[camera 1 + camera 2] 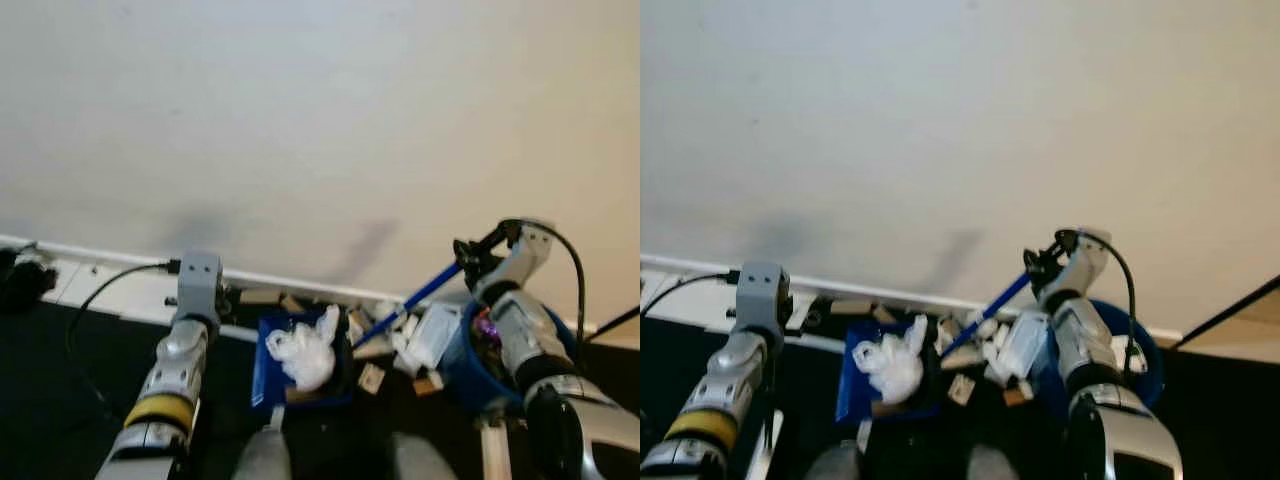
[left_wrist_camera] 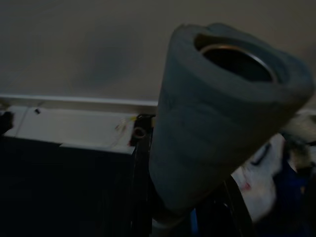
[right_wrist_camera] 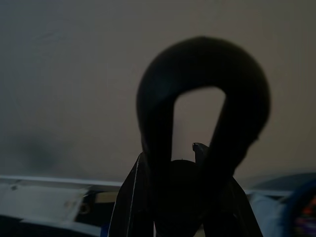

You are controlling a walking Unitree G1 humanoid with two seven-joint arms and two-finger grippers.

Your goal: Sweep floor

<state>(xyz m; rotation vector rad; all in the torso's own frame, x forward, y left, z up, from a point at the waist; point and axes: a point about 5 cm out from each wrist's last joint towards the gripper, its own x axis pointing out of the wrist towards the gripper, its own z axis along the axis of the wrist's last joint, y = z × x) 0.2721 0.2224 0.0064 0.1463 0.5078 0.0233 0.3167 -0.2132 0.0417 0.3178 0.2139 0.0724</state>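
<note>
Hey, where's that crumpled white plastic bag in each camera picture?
Left eye view: low centre, the white plastic bag lies in the blue dustpan.
Right eye view: low, left of centre, in the same dustpan.
Left wrist view: a blurred white patch past the grey foam handle.
Right wrist view: too dark around the black loop handle to tell.
Shared landmark: the white baseboard along the wall.

Dustpan (image 1: 268, 372) lies on the floor (image 1: 90, 360) before the wall (image 1: 320, 120), a crumpled bag (image 1: 305, 352) in it; litter pile (image 1: 400, 350) at its 3 o'clock, bucket (image 1: 465, 372) beyond
</note>
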